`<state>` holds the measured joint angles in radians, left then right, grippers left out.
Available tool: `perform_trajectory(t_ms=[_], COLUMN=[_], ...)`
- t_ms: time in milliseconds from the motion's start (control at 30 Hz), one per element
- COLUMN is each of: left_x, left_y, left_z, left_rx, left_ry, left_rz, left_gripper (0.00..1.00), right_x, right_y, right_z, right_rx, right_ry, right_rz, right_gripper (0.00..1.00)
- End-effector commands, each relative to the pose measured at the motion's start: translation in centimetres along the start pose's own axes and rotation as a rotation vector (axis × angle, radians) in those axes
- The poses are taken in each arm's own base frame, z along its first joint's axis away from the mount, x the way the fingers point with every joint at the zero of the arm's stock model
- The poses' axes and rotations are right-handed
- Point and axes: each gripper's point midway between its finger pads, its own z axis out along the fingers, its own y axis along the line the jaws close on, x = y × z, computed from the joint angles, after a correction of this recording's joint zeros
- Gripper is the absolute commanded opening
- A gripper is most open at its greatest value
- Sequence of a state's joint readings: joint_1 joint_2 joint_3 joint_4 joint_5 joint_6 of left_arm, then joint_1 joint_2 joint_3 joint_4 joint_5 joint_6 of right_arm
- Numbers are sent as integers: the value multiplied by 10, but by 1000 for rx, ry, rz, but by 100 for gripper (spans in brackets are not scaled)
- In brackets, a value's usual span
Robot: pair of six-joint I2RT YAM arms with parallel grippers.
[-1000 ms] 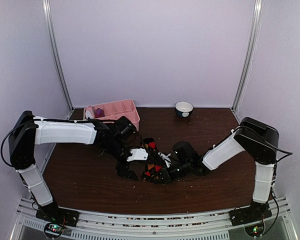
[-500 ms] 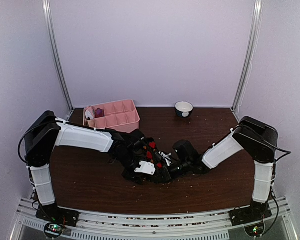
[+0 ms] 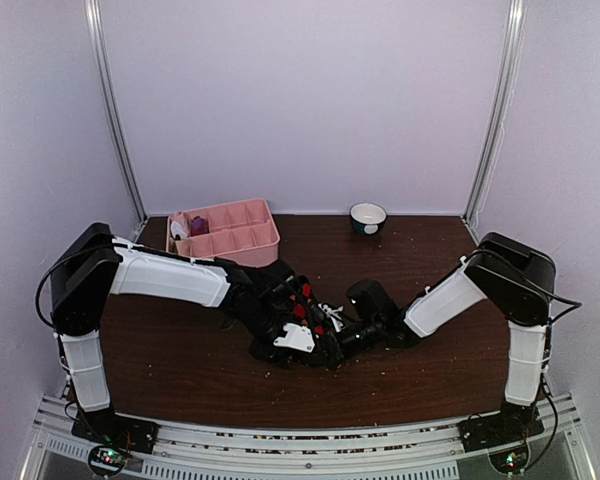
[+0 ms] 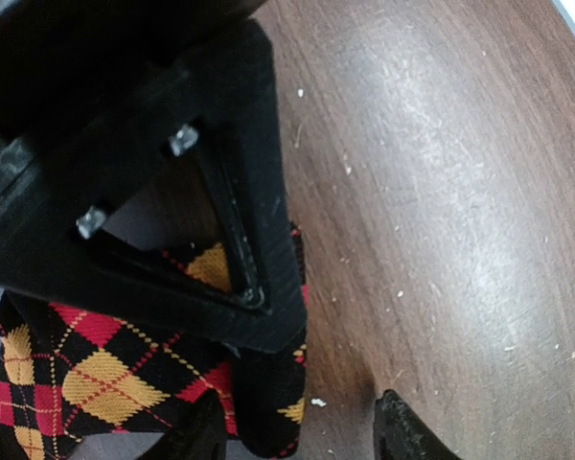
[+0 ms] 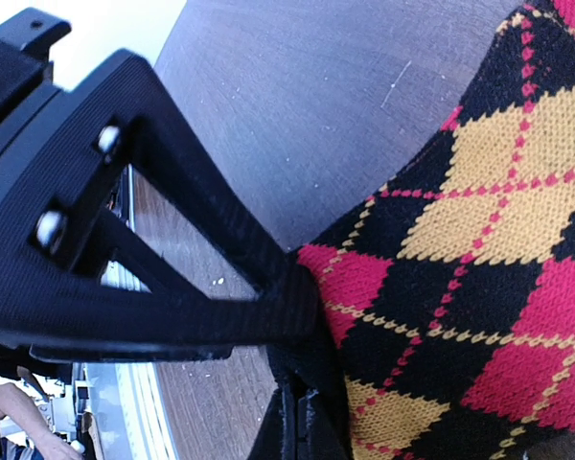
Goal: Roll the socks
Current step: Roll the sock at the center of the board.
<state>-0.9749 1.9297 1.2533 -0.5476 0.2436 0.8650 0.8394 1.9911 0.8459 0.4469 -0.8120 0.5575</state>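
Note:
A black argyle sock (image 3: 302, 312) with red and yellow diamonds lies bunched on the brown table (image 3: 180, 350) between both grippers. My left gripper (image 3: 298, 342) is open in its wrist view (image 4: 302, 436), low over the table, with the sock's folded edge (image 4: 268, 402) lying between its fingertips. My right gripper (image 3: 332, 340) is shut on the sock's edge in its wrist view (image 5: 305, 431); the sock (image 5: 479, 240) fills the right of that view. A magenta-purple sock (image 3: 197, 226) lies in the pink tray's left end.
The pink compartment tray (image 3: 242, 238) stands at the back left. A small white bowl (image 3: 368, 216) stands at the back, right of the middle. Metal rails run along the near edge. Small crumbs dot the table.
My left arm has moved down at the sock, close to my right gripper. The sock is bunched more tightly. My right arm has barely moved.

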Motion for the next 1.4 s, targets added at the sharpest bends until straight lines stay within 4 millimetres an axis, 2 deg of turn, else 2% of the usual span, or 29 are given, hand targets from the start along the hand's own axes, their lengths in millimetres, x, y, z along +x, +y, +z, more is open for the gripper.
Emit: perform_trajectory(t_ms=[0,167,433,833,1033,1200,1367], left_x=[-25,-24,-11,14,13,15,19], left_y=[2,-5,-3,4,8,8,4], left_z=[-16,-11,3,6,9,18,24], left_rx=[-25,-5,-21,-60,-53,-22,12], left_ry=[-63,-61,-15,51,46,64,83], left_rz=[42,48,23,-19,-35,-44,-60], left_gripper=[56,54,40,41,37,29,16], right_x=[36,34,33,36,32,33,29], right_y=[-36,-36,-34,-31,-28,-25,-20], right_z=[2,3,2,-1,0,-2,-4], right_rx=[101,95,89,71,54,47,28], right_ry=[88,84,77,70,61,63,40], right_rz=[125,128,128,133,135,134,134], right_gripper=[0,0,0,0,0,0,0])
